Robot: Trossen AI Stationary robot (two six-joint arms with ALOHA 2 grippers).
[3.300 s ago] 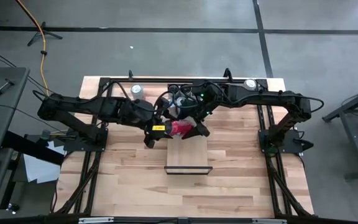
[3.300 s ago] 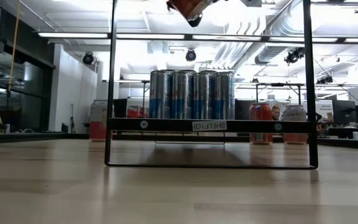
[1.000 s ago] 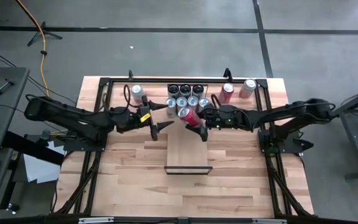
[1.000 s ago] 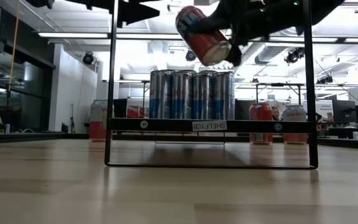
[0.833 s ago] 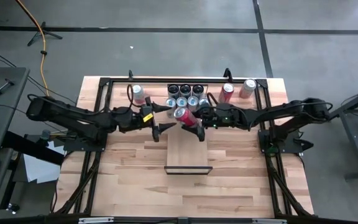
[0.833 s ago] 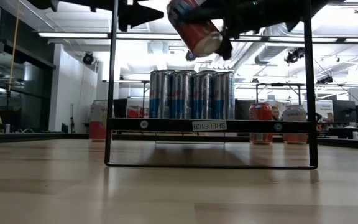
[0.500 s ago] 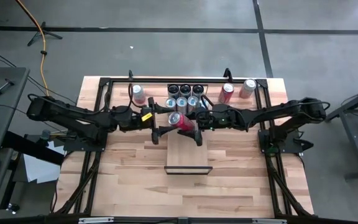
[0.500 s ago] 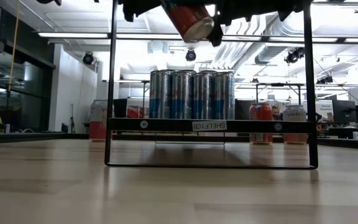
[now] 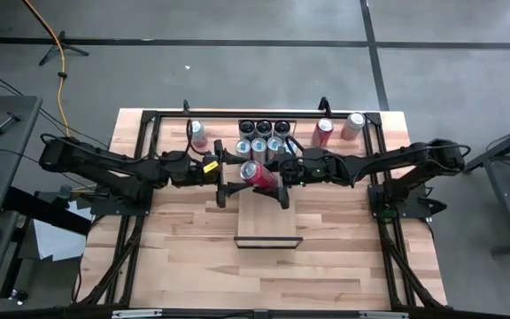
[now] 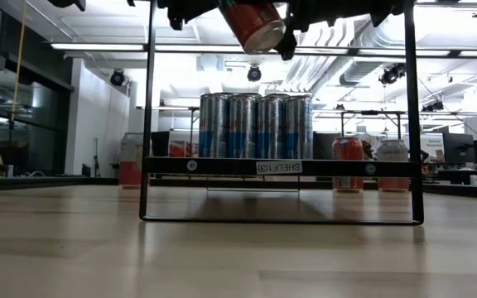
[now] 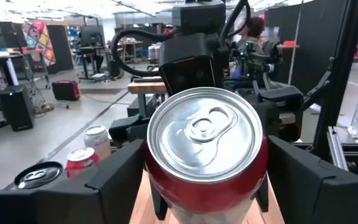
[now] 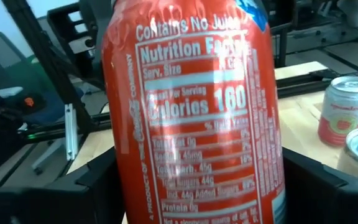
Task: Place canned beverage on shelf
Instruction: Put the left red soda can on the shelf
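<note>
My right pincer grips the red can, tilted, well above the shelf. My left pincer is open around its top.

Shelf plank bare toward its near end; silver cans crowd its far end.

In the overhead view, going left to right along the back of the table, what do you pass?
Lone pale can → cluster of silver cans → red can → pale can.
</note>
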